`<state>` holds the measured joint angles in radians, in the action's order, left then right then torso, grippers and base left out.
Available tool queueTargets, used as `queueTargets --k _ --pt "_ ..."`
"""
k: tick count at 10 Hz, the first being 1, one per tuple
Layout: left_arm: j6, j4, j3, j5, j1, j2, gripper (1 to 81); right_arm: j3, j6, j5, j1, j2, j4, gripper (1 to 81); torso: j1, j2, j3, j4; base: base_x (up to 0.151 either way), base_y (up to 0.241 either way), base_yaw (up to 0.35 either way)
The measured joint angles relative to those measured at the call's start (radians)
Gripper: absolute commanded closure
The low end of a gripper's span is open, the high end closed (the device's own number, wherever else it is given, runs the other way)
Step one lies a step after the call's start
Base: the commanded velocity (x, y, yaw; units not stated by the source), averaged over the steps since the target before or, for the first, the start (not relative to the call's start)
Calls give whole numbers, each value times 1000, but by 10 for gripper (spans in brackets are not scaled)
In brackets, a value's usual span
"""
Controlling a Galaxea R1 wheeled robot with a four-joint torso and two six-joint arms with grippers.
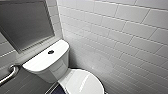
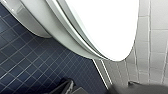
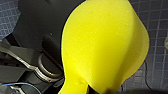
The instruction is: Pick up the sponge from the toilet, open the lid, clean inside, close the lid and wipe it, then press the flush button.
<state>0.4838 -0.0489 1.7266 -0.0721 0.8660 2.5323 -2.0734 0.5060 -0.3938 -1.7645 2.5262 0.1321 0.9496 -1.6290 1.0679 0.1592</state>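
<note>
At the right gripper [image 3: 93, 90] we're clamped on the sponge [image 3: 105, 47], held by its narrow end, with blue floor tiles [image 3: 155, 37] behind it. Its bearing from the tank [image 1: 47, 62] can't be told. We see the lid [image 1: 81, 82] shut in front of the tank, long axis running straight out from it. We judge the left arm nearer the lid. The bowl [image 2: 35, 23] contents are hidden. The flush button [image 1: 50, 52] sits mid-tank-top.

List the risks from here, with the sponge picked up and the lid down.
1. The sponge hangs over the blue floor tiles; a slipping grip could drop it there.
2. The lid is shut and glossy, so lifting its thin edge may slip.
</note>
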Motion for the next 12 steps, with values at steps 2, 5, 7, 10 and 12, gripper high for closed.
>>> queueTargets --k 2,5,7,10,12 --pt "8 -1 3 -7 5 25 10 -55 0 14 0 63 16 811 1 0 30 0 0 0 0" --pt "44 -4 5 -2 -9 42 10 -85 0 24 13 80 21 811 1 0 34 0 0 0 0" --pt "67 -4 9 23 -20 70 10 -145 0 26 13 137 22 811 1 0 35 0 0 0 0" --pt "103 -8 39 71 -19 97 10 -300 0 27 13 230 27 811 1 0 35 0 0 0 0" --pt "134 -12 79 81 -20 131 10 -359 0 26 5 284 30 811 1 0 35 0 0 0 0"
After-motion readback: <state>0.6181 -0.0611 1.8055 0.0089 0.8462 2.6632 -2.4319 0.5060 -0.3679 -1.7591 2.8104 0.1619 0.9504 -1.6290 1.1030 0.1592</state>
